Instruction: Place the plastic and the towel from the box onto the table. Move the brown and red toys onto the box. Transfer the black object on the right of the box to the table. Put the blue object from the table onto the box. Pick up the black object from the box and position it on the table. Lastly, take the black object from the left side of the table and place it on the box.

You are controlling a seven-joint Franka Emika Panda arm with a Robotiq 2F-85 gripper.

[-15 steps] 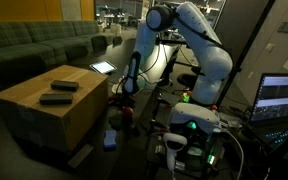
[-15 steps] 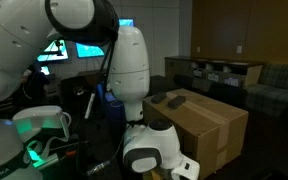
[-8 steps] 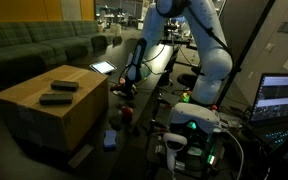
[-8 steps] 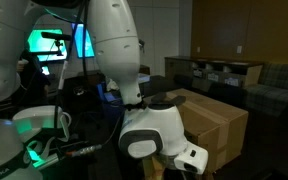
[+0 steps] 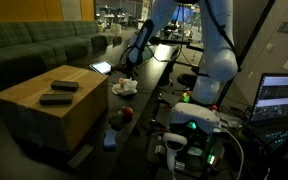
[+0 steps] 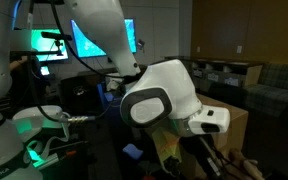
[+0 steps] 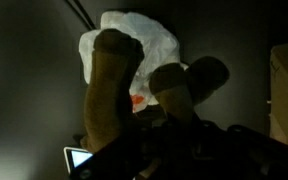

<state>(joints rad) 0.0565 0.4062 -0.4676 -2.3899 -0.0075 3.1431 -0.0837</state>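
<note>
My gripper (image 5: 134,58) is raised above the dark table and is shut on the brown plush toy (image 7: 114,70), whose two legs fill the wrist view. The toy also shows in an exterior view (image 6: 169,148). Below it lies the white plastic (image 7: 149,35), which also shows in an exterior view (image 5: 124,87). The red toy (image 5: 125,113) and the blue object (image 5: 109,141) lie on the table nearer the front. The cardboard box (image 5: 34,115) stands at the left with two black objects (image 5: 64,86) (image 5: 54,99) on top. The towel cannot be told apart from the plastic.
A lit tablet (image 5: 102,68) lies behind the box. A laptop (image 5: 282,98) and the robot base with green lights (image 5: 194,125) stand at the right. A sofa (image 5: 34,45) runs along the back. Cables hang near the arm.
The gripper has risen from just above the table to well above it, with the brown toy in it. The arm has swung up. The things on the box have not moved.
</note>
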